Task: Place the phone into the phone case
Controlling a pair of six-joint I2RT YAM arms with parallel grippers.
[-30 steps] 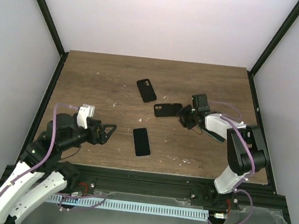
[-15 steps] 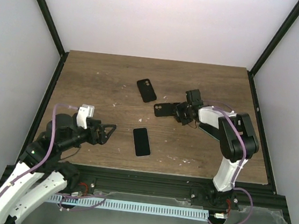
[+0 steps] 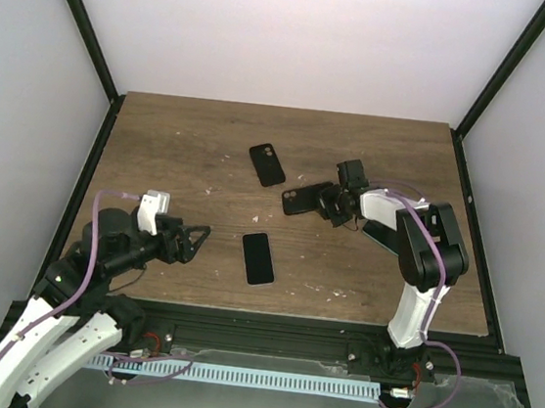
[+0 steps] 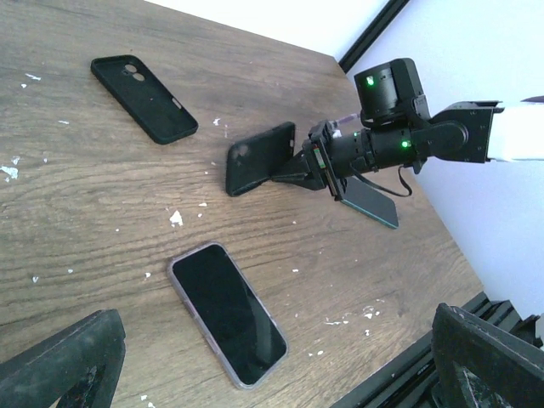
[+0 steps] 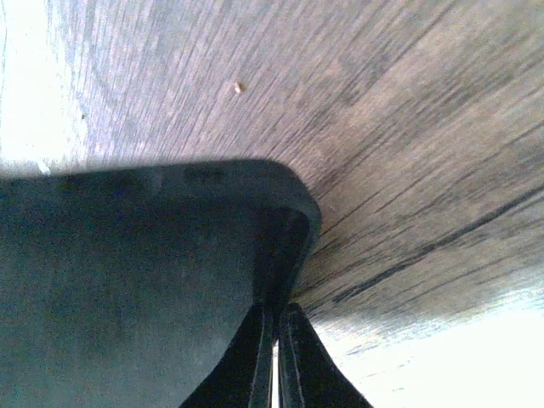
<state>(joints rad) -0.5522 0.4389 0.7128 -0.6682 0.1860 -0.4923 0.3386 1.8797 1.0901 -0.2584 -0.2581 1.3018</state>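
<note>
The phone (image 3: 257, 257) lies screen up near the table's front middle, also in the left wrist view (image 4: 225, 310). A pale, silvery rim runs round its edges and is the phone's own frame; the phone is in no case. My left gripper (image 3: 200, 237) hovers open to the phone's left, its fingers (image 4: 59, 361) wide apart and empty. My right gripper (image 3: 330, 203) is shut on the right edge of an opaque black cover (image 3: 300, 199), which is tipped up off the wood (image 4: 255, 157). In the right wrist view its fingertips (image 5: 276, 308) pinch that cover's rim (image 5: 127, 280).
A second black cover with a camera cutout (image 3: 266, 164) lies flat further back, left of centre. A dark flat slab (image 4: 370, 202) rests under the right arm. Black frame posts and white walls close in the wooden table (image 3: 161, 142).
My right gripper slid left to the black cover's end and closed on its edge, and the cover tilted up. The left arm and the phone stayed put.
</note>
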